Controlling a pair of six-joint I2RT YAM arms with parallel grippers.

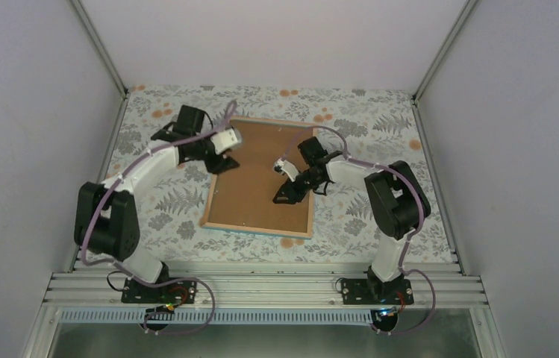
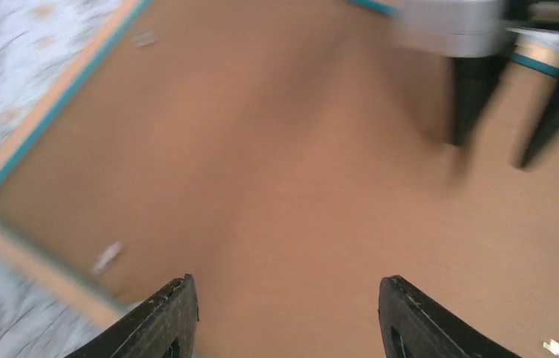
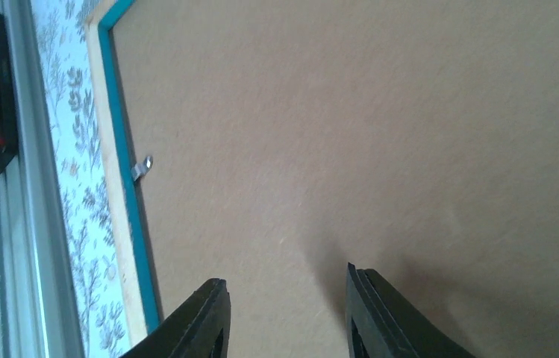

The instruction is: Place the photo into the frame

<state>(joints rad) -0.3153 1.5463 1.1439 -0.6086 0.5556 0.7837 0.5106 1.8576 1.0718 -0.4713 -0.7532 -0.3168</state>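
Observation:
The frame [image 1: 257, 230] lies face down mid-table, its light wood back and teal edge showing. The plain brown backing board [image 1: 261, 179] fills it. The photo is not in view. My left gripper [image 1: 220, 160] is open and empty over the frame's far left edge; in the left wrist view [image 2: 287, 294] it hovers over the board, with the teal edge [image 2: 60, 104] to its left. My right gripper [image 1: 285, 195] is open and empty, low over the middle of the board; in the right wrist view [image 3: 285, 287] the frame's edge [image 3: 123, 149] runs along the left.
A small metal tab [image 3: 142, 168] sticks out of the frame's inner edge, and another shows in the left wrist view [image 2: 108, 257]. A floral cloth [image 1: 164, 201] covers the table. An aluminium rail [image 1: 261, 287] runs along the near edge. White walls stand on both sides.

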